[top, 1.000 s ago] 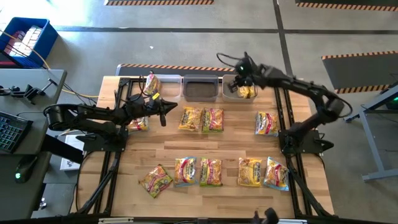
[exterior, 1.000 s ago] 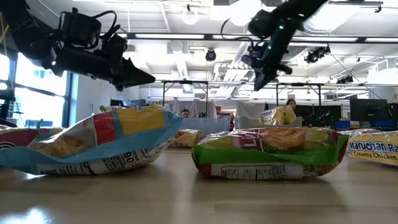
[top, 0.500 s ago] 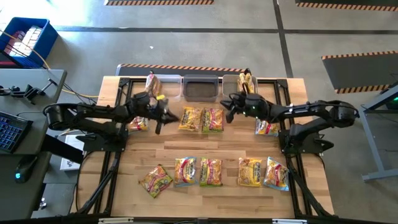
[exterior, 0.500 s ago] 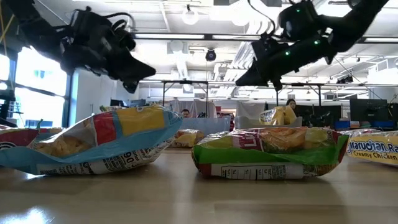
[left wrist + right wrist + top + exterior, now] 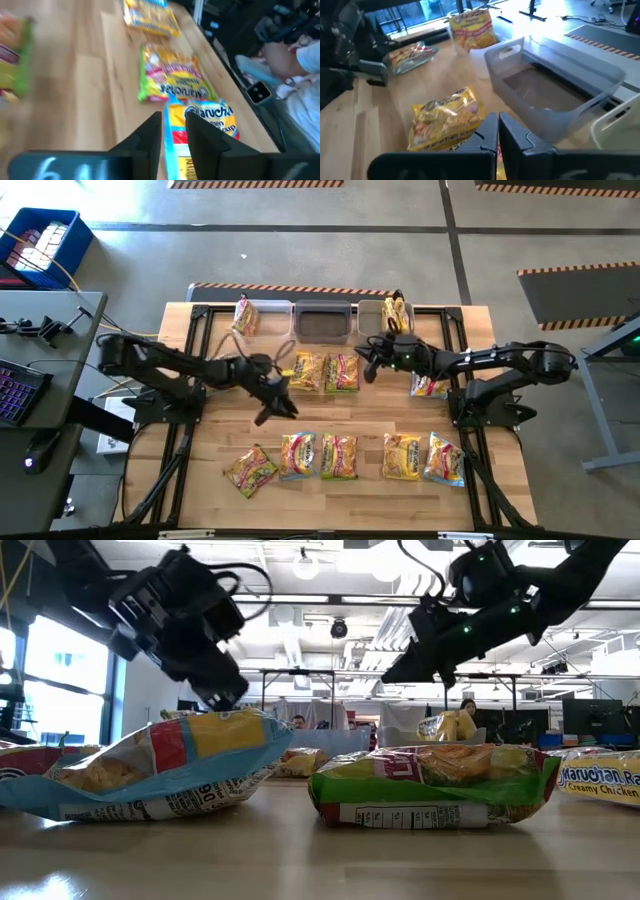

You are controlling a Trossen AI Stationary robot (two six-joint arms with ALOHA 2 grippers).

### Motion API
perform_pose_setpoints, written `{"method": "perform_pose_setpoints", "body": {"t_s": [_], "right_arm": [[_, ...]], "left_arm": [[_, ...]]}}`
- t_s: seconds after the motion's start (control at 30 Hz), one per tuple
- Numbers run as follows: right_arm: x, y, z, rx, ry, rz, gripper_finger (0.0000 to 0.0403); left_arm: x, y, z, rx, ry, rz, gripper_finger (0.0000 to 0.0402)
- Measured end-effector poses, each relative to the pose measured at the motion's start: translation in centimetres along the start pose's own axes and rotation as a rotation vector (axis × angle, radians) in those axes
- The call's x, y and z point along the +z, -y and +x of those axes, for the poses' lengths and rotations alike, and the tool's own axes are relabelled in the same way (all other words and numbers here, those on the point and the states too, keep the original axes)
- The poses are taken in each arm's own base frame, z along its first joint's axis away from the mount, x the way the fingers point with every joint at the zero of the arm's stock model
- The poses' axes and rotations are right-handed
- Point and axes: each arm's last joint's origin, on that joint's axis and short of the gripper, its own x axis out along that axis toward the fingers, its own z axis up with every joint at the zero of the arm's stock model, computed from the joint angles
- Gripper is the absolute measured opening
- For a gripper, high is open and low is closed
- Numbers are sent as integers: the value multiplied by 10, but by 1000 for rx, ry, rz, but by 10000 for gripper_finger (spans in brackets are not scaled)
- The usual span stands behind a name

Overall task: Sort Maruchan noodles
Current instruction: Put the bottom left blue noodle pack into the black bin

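yellow plastic maruchan noodle packets (image 5: 342, 456) lie scattered over the pale wooden worktop (image 5: 330, 413): a row of five toward the near edge, two side by side in the middle just in front of the clear rectangular plastic bins (image 5: 324, 321), one more near the right arm's base, partly covered by the arm. three further packets stand upright in the end bins, their lower halves hidden behind the bin walls. in the low view the nearest blue-and-yellow packet (image 5: 150, 768) and a green-edged packet (image 5: 435, 783) block most of the worktop behind them.

the left end effector (image 5: 278, 404) reaches out low over the middle of the worktop, tilted downward, between the two rows; in its wrist view the dark fingers (image 5: 200, 137) stand slightly apart with nothing between them, and the scene is blurred.

the right end effector (image 5: 367, 364) stretches leftward, hovering beside the middle pair of packets; its fingers (image 5: 512, 135) are pressed together, empty, and cover part of the packet beneath.
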Motion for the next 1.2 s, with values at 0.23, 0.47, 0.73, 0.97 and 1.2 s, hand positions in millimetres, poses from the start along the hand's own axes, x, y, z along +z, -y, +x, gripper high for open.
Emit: {"method": "perform_pose_setpoints", "body": {"t_s": [0.23,0.47,0.73,0.97,1.2], "right_arm": [[-5,-8,0,15,-23,-60,0],[-5,-9,-1,-16,-18,-69,0],[-5,-9,-1,-17,-18,-60,0],[-5,-9,-1,-16,-16,-59,0],[-5,-9,-1,-15,-15,-58,0]], "left_arm": [[-3,6,41,-92,-165,-46,129],[-4,10,67,-142,-239,-52,163],[4,8,74,-136,-256,-68,186],[11,4,73,-70,-247,-55,189],[10,6,77,-72,-244,-21,201]]}}
